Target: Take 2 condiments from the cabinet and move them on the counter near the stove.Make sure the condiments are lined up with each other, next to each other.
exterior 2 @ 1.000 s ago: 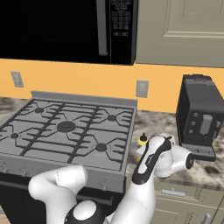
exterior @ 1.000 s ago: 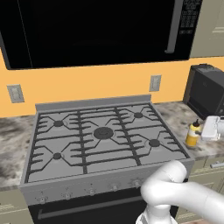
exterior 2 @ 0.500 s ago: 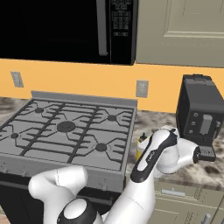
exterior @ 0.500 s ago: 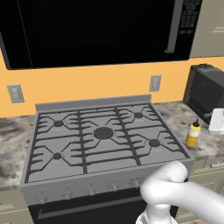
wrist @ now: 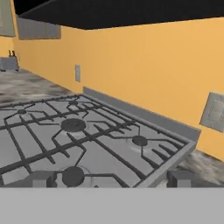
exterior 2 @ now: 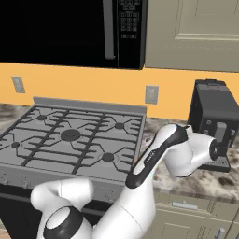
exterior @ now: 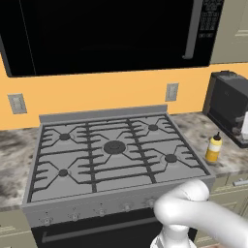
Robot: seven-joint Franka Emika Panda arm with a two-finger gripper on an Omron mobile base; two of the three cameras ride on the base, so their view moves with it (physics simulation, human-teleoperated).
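Note:
A yellow condiment bottle [exterior: 213, 148] with a black pointed cap stands upright on the mottled counter [exterior: 196, 128], just right of the stove [exterior: 112, 154]. My gripper [wrist: 111, 179] is open, its two fingertips [wrist: 41, 178] wide apart with nothing between them. It looks low across the stove's grates [wrist: 74, 131] toward the orange wall. In the right base view the arm bends over the counter [exterior 2: 205, 179] and its hand sits in front of a black appliance [exterior 2: 212, 112], apart from the bottle. The beige cabinet [exterior 2: 196, 32] above has its door closed.
A black microwave [exterior: 106, 34] hangs over the stove. The black appliance [exterior: 228, 109] stands on the counter right of the bottle. Wall outlets [exterior: 171, 91] sit on the orange backsplash. More counter [exterior: 12, 160] lies left of the stove.
My hand has drawn away from the yellow bottle to the right, toward the black appliance. The bottle stays standing on the counter.

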